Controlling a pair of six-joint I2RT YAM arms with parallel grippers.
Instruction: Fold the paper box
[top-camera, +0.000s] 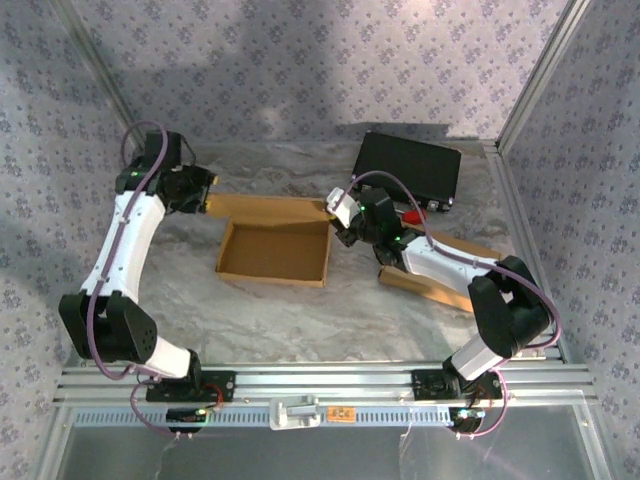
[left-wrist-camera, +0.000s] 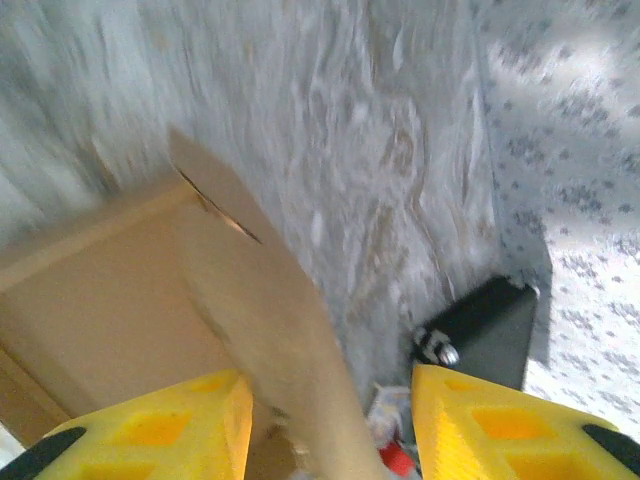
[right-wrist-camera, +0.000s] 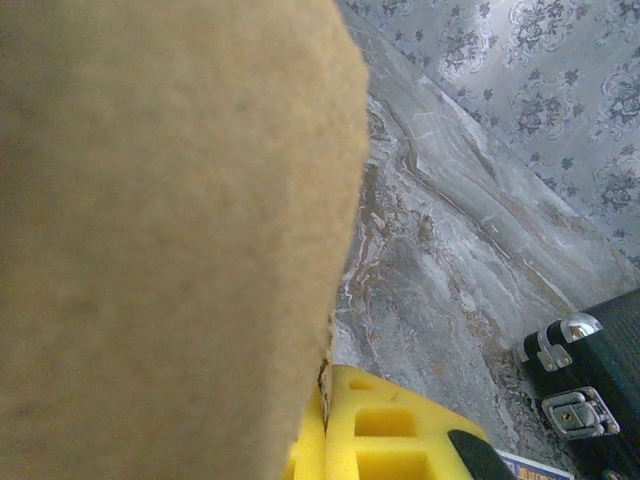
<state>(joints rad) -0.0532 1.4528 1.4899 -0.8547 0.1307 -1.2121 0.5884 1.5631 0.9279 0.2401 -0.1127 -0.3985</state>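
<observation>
The brown paper box (top-camera: 275, 252) lies open as a shallow tray in the middle of the table, with its back flap stretched along the far side. My left gripper (top-camera: 207, 190) is at that flap's left end. In the left wrist view its yellow jaws (left-wrist-camera: 330, 400) stand apart, and the cardboard flap (left-wrist-camera: 270, 310) runs loosely between them. My right gripper (top-camera: 335, 212) is at the flap's right end, shut on the box's flap. In the right wrist view the cardboard (right-wrist-camera: 160, 230) is pinched between the yellow fingers (right-wrist-camera: 400, 430) and hides the left half of the picture.
A black case (top-camera: 408, 168) stands at the back right, also seen as the black case (left-wrist-camera: 490, 325) and its latches (right-wrist-camera: 570, 400). A flat cardboard piece (top-camera: 440, 285) lies under my right arm. A small red object (top-camera: 410, 216) sits by the case. Patterned walls close in the table.
</observation>
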